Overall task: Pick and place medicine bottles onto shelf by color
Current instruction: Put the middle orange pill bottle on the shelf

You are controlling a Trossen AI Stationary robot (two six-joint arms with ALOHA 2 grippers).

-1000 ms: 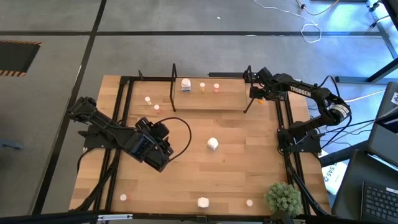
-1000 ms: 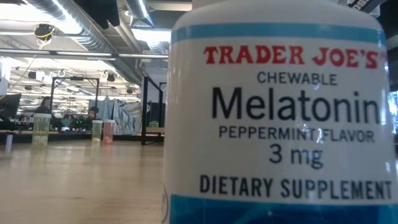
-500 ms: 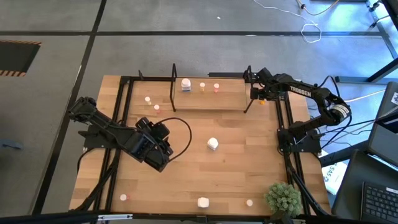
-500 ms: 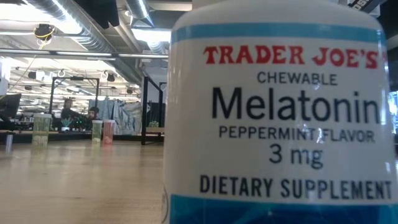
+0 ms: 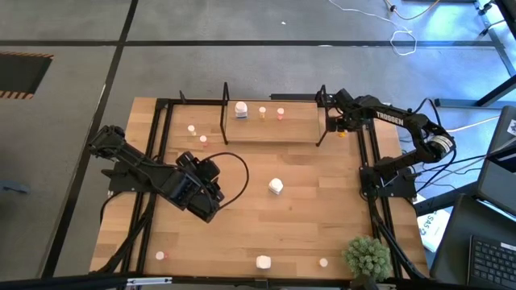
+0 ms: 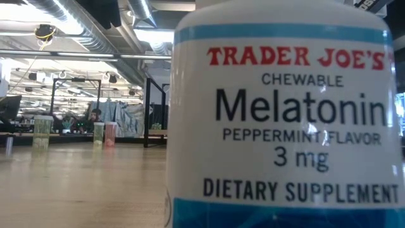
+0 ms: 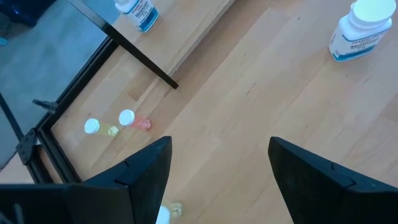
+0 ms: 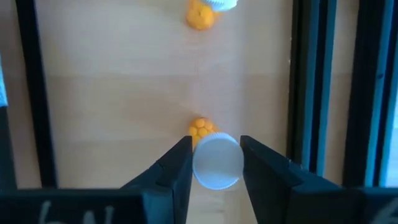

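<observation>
High view: right gripper (image 5: 339, 125) at two o'clock of the table (image 5: 306, 181), just off the right end frame of the shelf (image 5: 294, 129). On the shelf base, a white bottle (image 5: 241, 109), a cream bottle (image 5: 262, 111) and a pink bottle (image 5: 280, 113). Left gripper (image 5: 211, 193) at nine o'clock over the wood, released wide, grasping nothing. Chunky white bottle (image 5: 276, 186) at centre.

Low view: filled by a melatonin bottle (image 6: 285, 120) standing close.

Left wrist view: fingers (image 7: 146, 165) spread over bare wood.

Right wrist view: fingers (image 8: 177, 168) clasping an orange bottle (image 8: 215, 158) by its white cap; a second orange bottle (image 8: 202, 15) farther off.
</observation>
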